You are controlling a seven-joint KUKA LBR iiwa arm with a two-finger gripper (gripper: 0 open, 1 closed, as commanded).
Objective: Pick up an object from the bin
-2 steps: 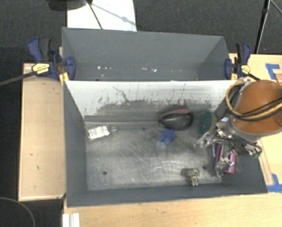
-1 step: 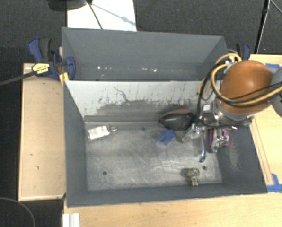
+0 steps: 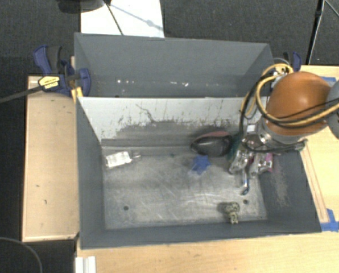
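Approach step, it seems: the hand (image 3: 246,172) hangs right of centre beside a dark oval object (image 3: 211,145). I cannot tell its grip. Next, centre and close.

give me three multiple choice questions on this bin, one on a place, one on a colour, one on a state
1. Where does the white packet lie?
A. view's left of the bin floor
B. front right corner
C. on the rim

2. What colour is the small piece by the dark rounded thing?
A. yellow
B. blue
C. white

3. How is the olive lump?
A. on the packet
B. lying alone near the front
C. hanging off the rim

Key: 1 A, it sits far left; 2 B, plainly blue; 3 B, nothing touches it.
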